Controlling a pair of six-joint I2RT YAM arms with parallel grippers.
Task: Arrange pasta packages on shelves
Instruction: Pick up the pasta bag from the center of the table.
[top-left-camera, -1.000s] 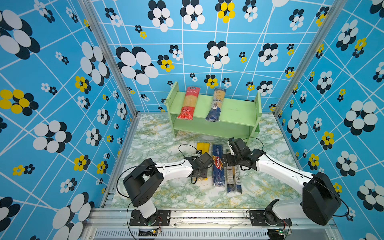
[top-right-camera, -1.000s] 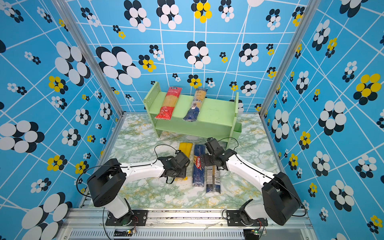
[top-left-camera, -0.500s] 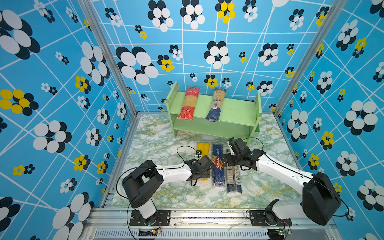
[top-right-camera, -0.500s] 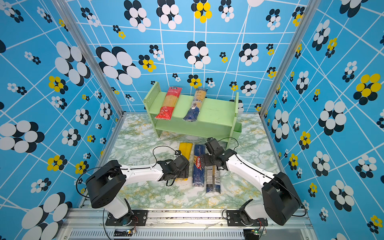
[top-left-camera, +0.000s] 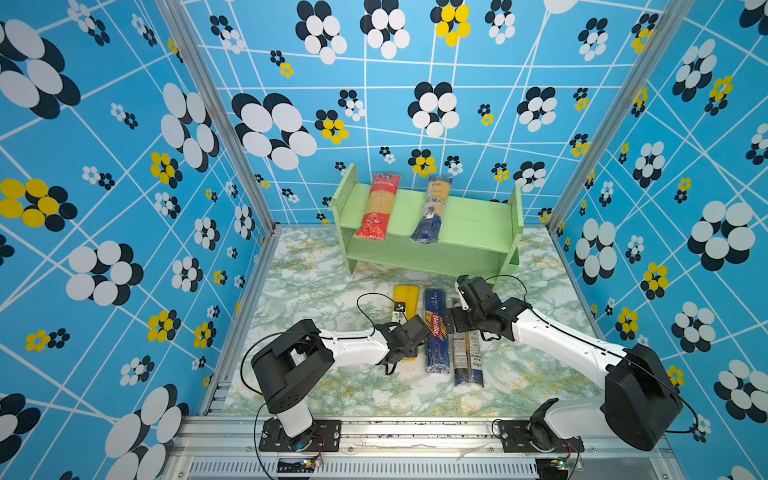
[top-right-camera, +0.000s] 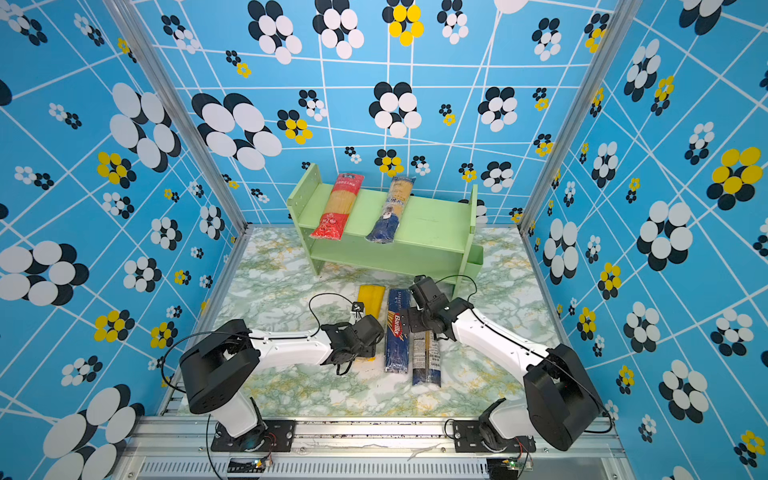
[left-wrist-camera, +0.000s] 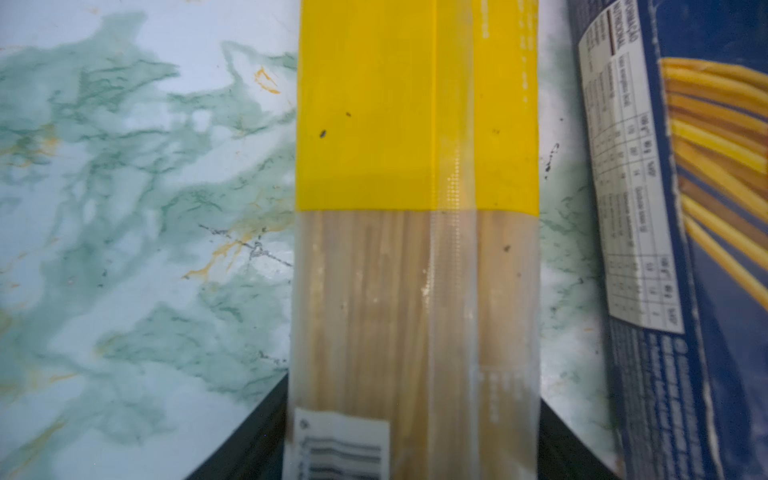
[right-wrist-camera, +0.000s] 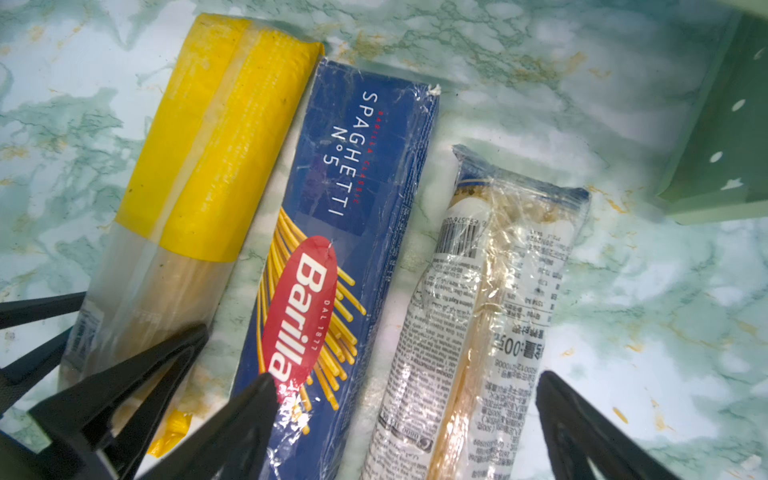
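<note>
Red pack (top-right-camera: 337, 206) and navy-ended pack (top-right-camera: 390, 210) atop green shelf (top-right-camera: 432, 220).

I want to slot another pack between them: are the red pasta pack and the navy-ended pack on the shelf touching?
Apart. In both top views bare green shelf shows between the red pack and the navy-ended pack along their whole length.

Bright, even light — wrist views fairly clear.
</note>
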